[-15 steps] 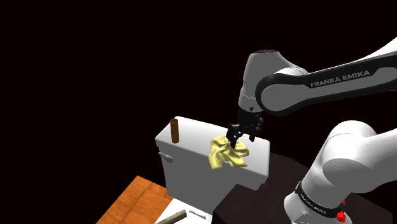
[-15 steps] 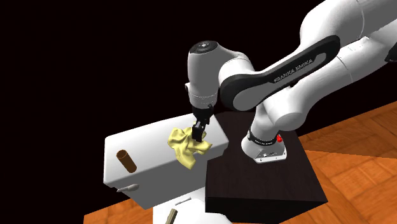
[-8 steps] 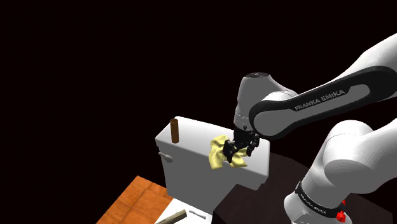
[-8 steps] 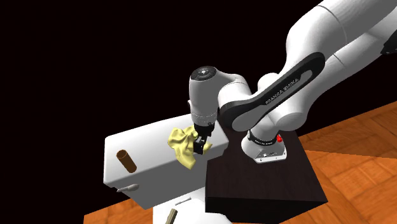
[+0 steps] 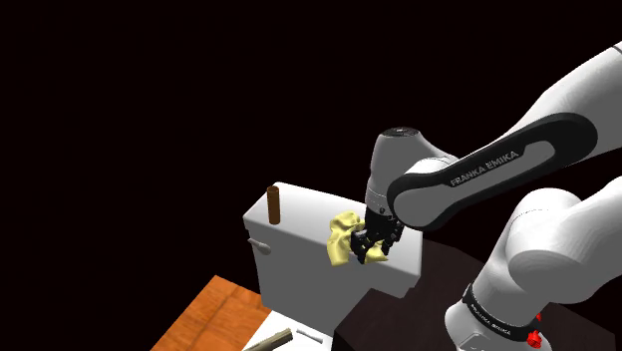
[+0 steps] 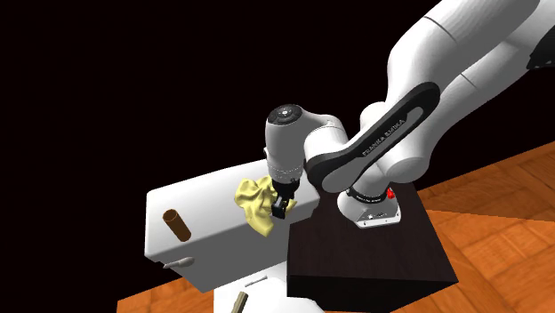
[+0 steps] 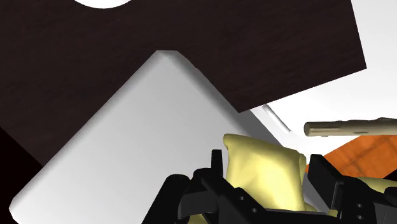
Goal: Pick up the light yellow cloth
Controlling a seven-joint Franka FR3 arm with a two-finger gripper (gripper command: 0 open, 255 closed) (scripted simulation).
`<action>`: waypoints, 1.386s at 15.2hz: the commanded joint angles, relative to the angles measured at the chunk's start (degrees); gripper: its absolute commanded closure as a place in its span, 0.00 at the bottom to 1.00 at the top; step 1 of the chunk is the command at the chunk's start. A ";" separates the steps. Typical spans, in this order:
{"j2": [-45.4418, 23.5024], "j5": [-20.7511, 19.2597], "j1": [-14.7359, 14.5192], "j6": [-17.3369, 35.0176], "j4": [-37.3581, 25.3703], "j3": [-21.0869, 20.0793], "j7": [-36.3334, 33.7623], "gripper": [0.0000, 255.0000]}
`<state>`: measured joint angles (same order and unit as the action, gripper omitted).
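Shoulder view: a brown cylinder (image 5: pixel 274 204) stands upright near the white box's (image 5: pixel 299 254) left corner. Toward the right edge lies the crumpled light yellow cloth (image 5: pixel 342 237), with the end effector (image 5: pixel 371 249) spread open, fingers straddling it.

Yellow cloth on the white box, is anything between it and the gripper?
Nothing visible does. The gripper is right at the light yellow cloth on the white box, with a fold of it between the open fingers. The brown cylinder stands apart at the box's other end.
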<state>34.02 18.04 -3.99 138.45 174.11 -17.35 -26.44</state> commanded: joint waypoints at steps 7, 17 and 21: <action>-0.07 0.04 -0.03 0.12 0.04 -0.03 -0.01 1.00; 8.34 -1.91 0.47 -11.43 -3.18 1.44 -0.69 1.00; 11.09 -2.75 0.73 -16.01 -5.04 2.12 -0.92 1.00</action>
<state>44.16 15.58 -3.38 123.87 169.50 -15.51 -27.37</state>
